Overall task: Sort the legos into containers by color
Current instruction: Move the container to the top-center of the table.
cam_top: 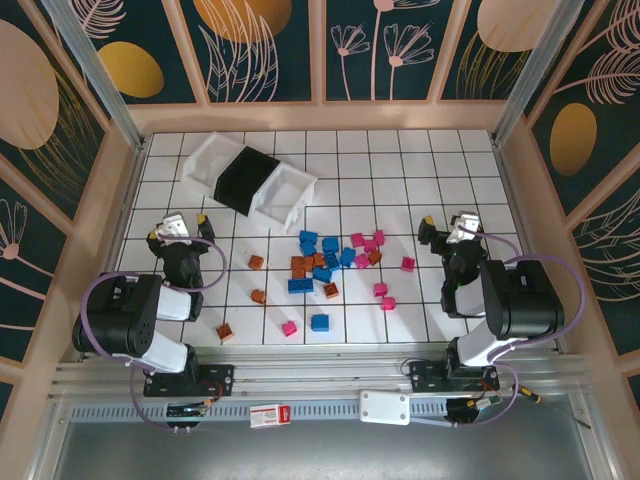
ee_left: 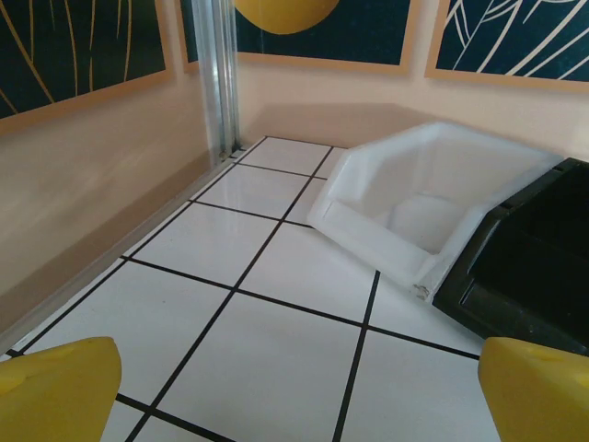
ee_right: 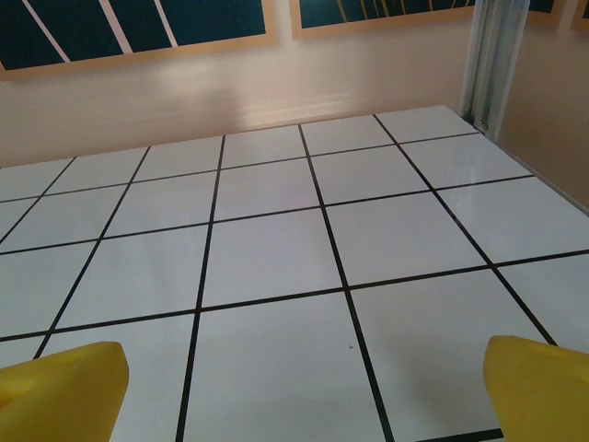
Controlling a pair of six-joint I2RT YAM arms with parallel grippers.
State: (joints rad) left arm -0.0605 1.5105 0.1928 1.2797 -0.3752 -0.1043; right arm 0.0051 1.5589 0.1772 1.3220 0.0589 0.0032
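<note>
Your gridded table sits inside leaf-patterned walls, legos mid-table, containers toward its far-left corner. Left gripper and right gripper gape wide, empty.

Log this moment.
left gripper: open | right gripper: open | blue, orange, pink plastic bricks: loose mid-table | white and black plastic bins: far-left

black bin: cut by right edge | white bin: right side behind black bin
</note>
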